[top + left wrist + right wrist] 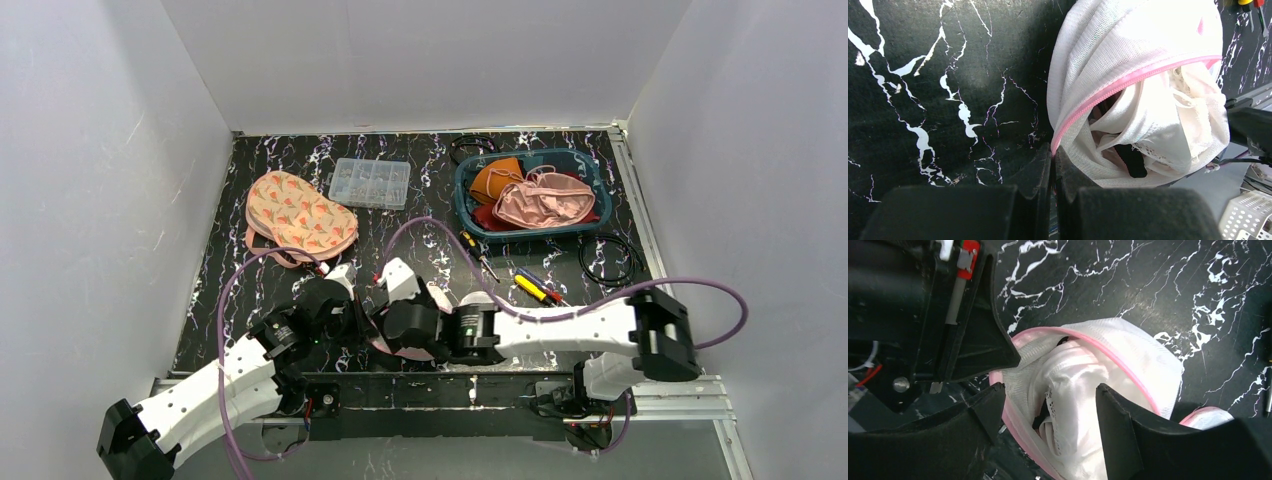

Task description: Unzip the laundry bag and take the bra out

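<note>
White laundry bag (1108, 45), pink zipper (1135, 77)

The left arm (215, 385) and right arm (570, 325) have white shells dotted with small holes, black joints and a purple cable (722, 292) each. The pincer fingers (1128, 440) are matte black, seemingly padded.

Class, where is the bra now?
In both wrist views, the bra sits inside the unzipped bag, between the right fingers, with the left fingers at the bag's rim.

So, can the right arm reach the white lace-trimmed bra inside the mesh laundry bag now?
Probably yes: the pink-zipped white mesh laundry bag gapes open, the white lace-trimmed bra is exposed, and the right tool hangs open over it.
</note>
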### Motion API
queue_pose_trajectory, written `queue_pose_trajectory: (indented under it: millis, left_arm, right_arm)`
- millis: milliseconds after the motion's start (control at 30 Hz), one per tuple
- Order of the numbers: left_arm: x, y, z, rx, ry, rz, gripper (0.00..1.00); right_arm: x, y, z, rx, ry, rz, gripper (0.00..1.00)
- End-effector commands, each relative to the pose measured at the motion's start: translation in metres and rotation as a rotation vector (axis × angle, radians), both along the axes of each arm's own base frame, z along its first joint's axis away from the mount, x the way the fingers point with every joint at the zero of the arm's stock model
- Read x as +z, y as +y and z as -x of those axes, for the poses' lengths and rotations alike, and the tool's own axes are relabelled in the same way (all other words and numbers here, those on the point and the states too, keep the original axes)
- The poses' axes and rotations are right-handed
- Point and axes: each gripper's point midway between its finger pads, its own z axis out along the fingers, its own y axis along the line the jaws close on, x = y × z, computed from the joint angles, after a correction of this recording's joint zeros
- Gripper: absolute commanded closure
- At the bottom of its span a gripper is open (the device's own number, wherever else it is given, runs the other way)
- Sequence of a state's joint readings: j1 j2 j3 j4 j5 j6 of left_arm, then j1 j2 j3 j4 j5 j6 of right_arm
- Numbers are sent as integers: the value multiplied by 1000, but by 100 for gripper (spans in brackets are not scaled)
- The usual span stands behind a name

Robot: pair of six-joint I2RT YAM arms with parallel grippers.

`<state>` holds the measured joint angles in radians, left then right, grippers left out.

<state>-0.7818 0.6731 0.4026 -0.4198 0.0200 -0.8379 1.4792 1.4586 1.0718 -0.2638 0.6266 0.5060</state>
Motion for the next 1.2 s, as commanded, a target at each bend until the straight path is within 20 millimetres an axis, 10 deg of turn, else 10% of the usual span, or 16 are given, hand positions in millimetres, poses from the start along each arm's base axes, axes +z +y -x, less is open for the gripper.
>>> queue_pose_trajectory:
  millis: [0, 333, 567, 733, 1033, 1167]
  left_arm:
    - [-4, 1, 4, -10, 14, 0, 100]
    - [-5, 3, 8, -2, 14, 17, 100]
    - [-5, 7, 9, 4, 10, 10, 100]
    - [-3, 9, 7, 14, 1, 2, 100]
    - [2, 9, -1, 41, -25, -1, 100]
    - [3, 8, -2, 43, -29, 2, 100]
  right_arm:
    - [-13, 5, -6, -51, -37, 96, 26]
    - [-49, 7, -27, -180, -117, 266, 28]
    - [-39, -13, -37, -241, -153, 207, 71]
    - [-8, -25, -30, -186, -97, 34, 83]
    - [-3, -58, -20, -70, 58, -119, 80]
    - [-11, -73, -21, -74, 126, -171, 58]
